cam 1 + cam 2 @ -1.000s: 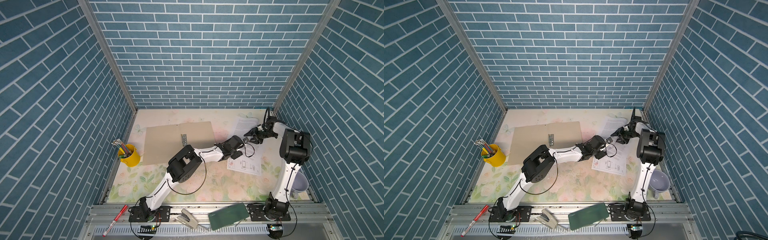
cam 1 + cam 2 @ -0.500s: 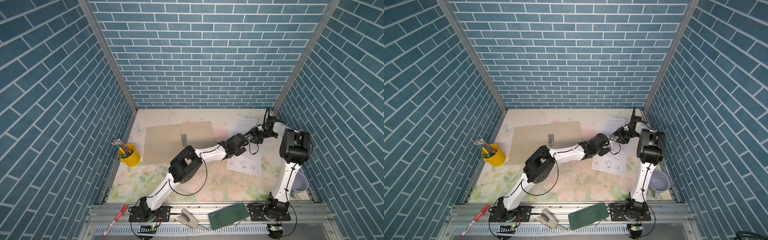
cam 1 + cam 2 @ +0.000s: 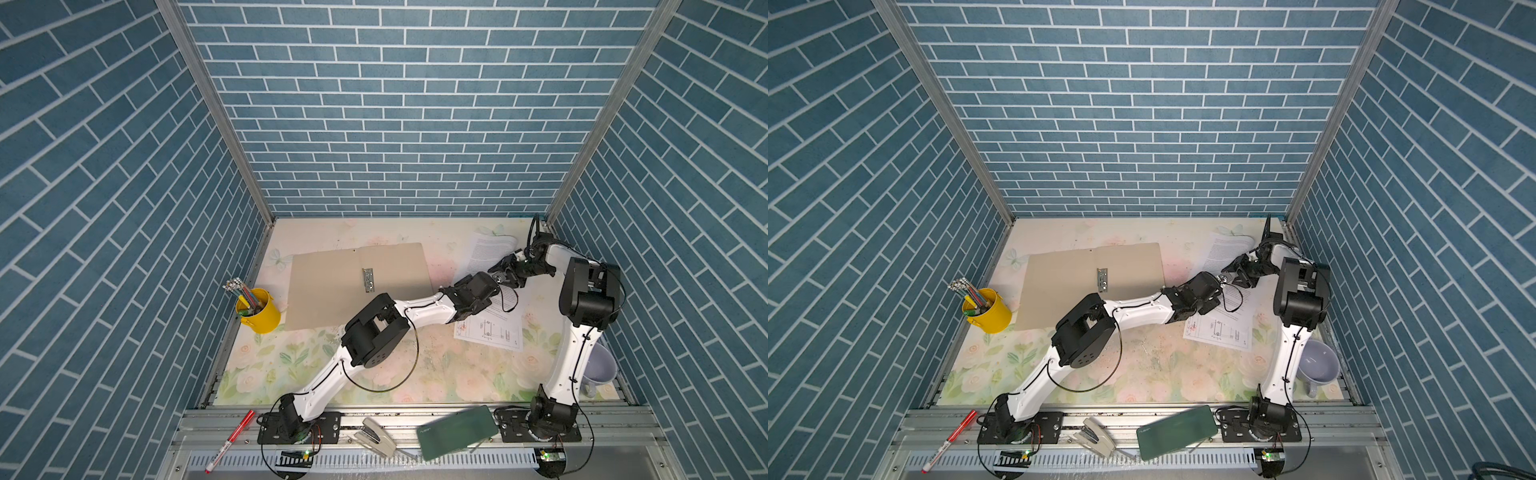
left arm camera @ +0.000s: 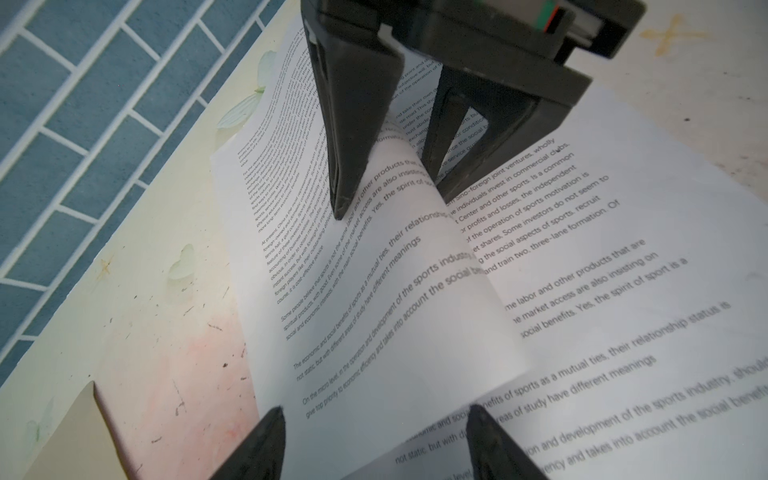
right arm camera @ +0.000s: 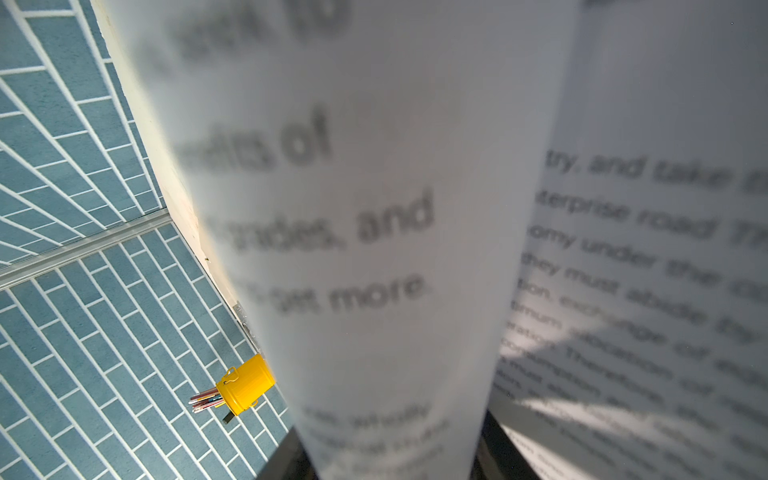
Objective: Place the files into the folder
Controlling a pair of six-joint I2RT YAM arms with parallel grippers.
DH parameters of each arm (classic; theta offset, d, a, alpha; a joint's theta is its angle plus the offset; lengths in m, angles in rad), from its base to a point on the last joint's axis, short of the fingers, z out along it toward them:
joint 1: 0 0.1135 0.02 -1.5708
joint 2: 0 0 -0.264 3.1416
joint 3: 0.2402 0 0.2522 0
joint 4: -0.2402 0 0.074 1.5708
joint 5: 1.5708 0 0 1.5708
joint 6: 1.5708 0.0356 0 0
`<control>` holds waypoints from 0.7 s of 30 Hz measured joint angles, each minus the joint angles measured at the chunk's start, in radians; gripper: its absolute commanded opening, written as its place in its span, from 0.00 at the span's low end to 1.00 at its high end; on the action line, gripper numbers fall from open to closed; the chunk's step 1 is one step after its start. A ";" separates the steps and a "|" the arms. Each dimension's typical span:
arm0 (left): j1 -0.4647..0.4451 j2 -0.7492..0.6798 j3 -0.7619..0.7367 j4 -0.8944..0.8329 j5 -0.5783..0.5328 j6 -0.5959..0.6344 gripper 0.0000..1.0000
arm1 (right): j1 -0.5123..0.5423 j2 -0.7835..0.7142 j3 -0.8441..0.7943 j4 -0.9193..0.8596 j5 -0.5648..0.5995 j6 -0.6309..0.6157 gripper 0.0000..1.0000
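Left claw [image 4: 374, 413] closer; three files [image 3: 486, 251]

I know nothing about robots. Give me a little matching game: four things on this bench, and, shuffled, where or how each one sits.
Things:
1. folder
2. yellow pot
3. green case
4. top sheet

Place or state:
A. on the front rail
B. arched upward
C. lying open and flat
D. standing left of the folder

Pairs: 1-C, 2-D, 3-A, 4-B
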 measured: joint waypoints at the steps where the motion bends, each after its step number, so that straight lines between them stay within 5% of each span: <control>1: -0.002 0.004 0.003 0.000 -0.006 -0.002 0.70 | 0.000 0.000 0.000 0.000 0.000 -0.001 0.51; 21: -0.021 0.054 0.003 0.106 -0.106 -0.018 0.65 | 0.000 0.000 -0.002 -0.001 -0.003 -0.008 0.51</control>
